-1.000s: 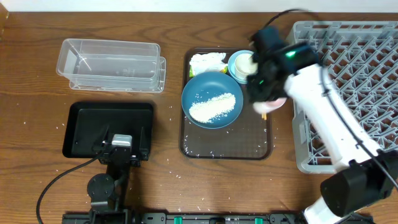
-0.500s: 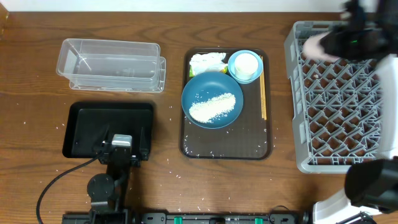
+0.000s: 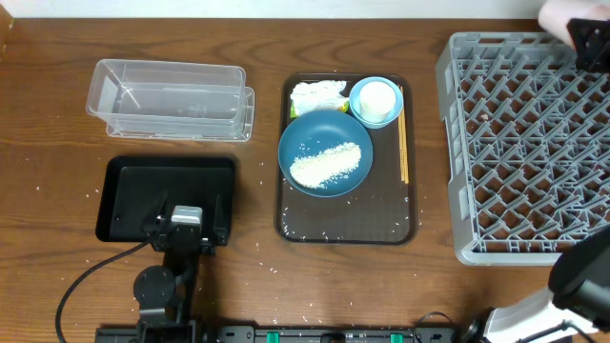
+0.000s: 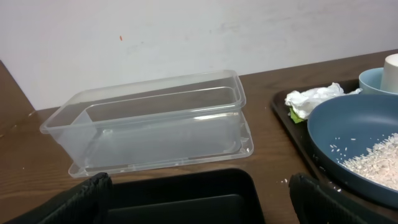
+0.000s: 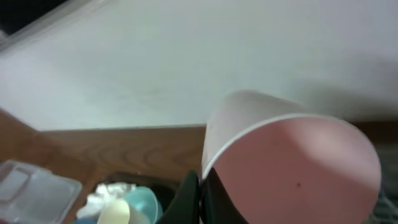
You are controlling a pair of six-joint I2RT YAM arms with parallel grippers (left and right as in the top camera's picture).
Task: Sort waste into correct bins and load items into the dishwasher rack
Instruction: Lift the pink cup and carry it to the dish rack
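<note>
Wooden bench (image 3: pixel 57 114) carries everything. Left jaws stand wide apart with nothing between them, just over the black tray (image 4: pixel 186 193). Beyond it sits the clear tub (image 4: pixel 155 124). Off to their right is the blue plate (image 4: pixel 348 124) of rice (image 4: pixel 373 155), then the napkin (image 4: pixel 314 99). Right jaws are clamped on the pink cup (image 5: pixel 292 168), held up by the far edge of the grey rack (image 3: pixel 515 143).

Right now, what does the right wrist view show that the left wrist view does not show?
Only the right wrist view: the pink cup, close up, held by the right end effector. Only the left wrist view: the black tray and the rice. Both: the clear tub, napkin, bowl and white cup.
</note>
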